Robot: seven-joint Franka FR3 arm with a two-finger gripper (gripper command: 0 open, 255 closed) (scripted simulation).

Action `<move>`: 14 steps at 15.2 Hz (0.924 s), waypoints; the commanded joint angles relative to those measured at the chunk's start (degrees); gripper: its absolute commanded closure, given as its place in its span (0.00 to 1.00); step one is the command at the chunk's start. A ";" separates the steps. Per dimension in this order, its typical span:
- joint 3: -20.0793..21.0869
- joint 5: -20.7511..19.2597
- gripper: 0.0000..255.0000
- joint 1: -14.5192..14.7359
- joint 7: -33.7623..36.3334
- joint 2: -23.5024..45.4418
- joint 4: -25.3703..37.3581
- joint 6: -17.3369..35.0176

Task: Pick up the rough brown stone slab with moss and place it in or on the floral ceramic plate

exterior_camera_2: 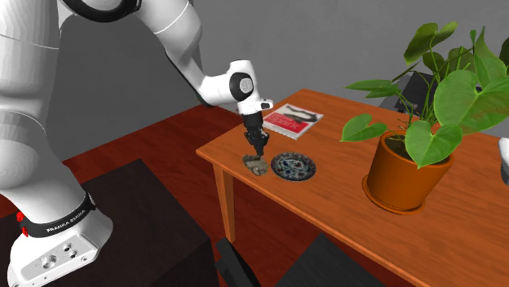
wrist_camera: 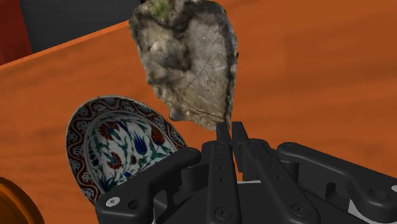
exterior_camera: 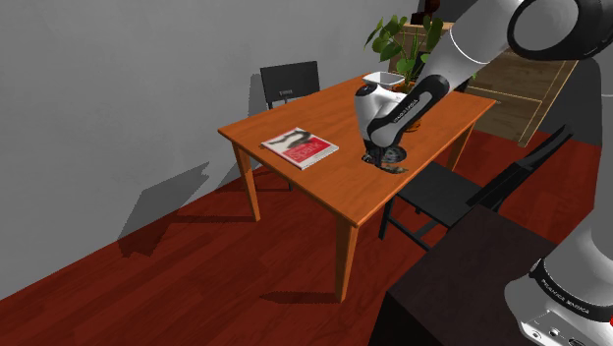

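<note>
Presently the gripper point(wrist_camera: 229, 127) is being observed with its fingers drawn narrow, almost meeting, and the near tip of the stone slab point(wrist_camera: 188, 63) is being taken between them. The hold is judged a thin pinch at one end, not a grasp across the body. The slab, grey-brown with a green mossy patch at its far end, is being shown in the wrist view with its long axis running straight away from the fingertips toward the table point(wrist_camera: 305, 76) edge. Whether it is being carried clear of the wood or is resting on it cannot be told. In the second exterior view the slab point(exterior_camera_2: 257, 165) is being recorded directly under the gripper point(exterior_camera_2: 258, 152), close to the table's edge, with the floral plate point(exterior_camera_2: 294, 166) just beside it on that view's right, apart from it. The coming move is therefore judged a short sideways carry toward the plate, with the unsupported far end liable to swing. Lettering on the arm's base band point(exterior_camera_2: 55, 226) is being read as FRANKA EMIKA, while the print on the magazine point(exterior_camera_2: 292, 121) cover cannot be made out.
</note>
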 commanded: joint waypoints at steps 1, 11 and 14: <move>0.24 0.45 1.00 -0.11 -0.61 -1.17 -0.10 -1.03; 1.23 2.66 1.00 -0.55 -3.64 -6.91 -0.18 -6.32; 1.12 3.32 1.00 -1.27 -5.45 -6.69 1.80 -7.62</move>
